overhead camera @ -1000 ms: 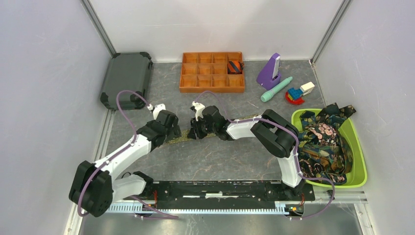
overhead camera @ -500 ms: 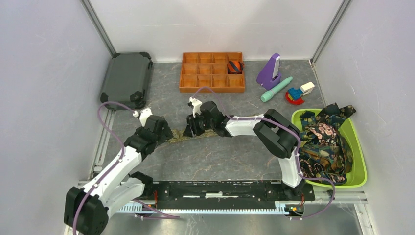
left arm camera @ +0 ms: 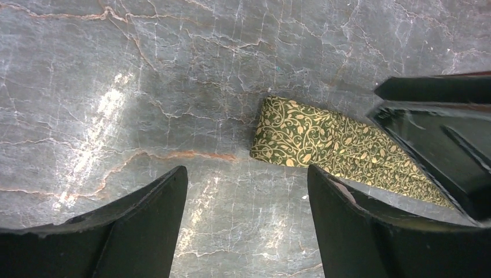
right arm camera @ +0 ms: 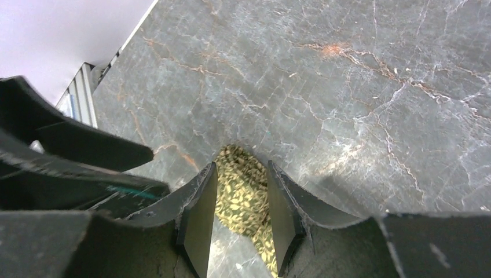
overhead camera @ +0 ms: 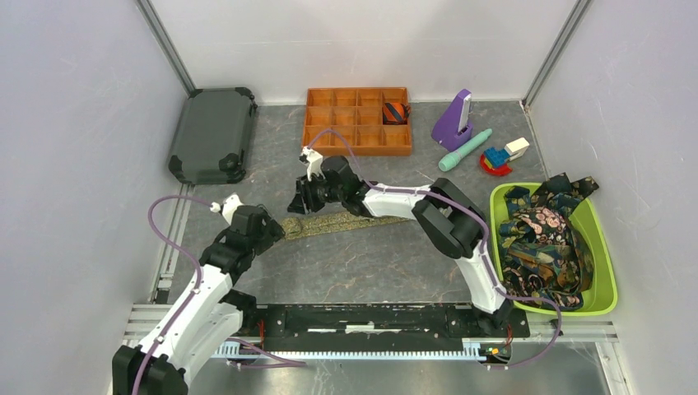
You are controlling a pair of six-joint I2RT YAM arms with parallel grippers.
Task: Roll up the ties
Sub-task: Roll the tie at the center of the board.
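Olive-green tie [overhead camera: 354, 220] flat at desk [overhead camera: 370, 267] centre, left gripper [left arm camera: 246, 174] wide open, withdrawn toward lower left, right gripper [right arm camera: 240, 168] part-open, empty, shifted up-left since 1 second ago

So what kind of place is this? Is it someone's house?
Probably not, it looks like a robot testing booth. A left arm and right arm are bolted at the table's edge, plain white walls box it in, and practice things sit around, like a green bin of ties.

tie [left arm camera: 312, 142]: olive-green, gold vine print | table [left arm camera: 116, 87]: grey marbled
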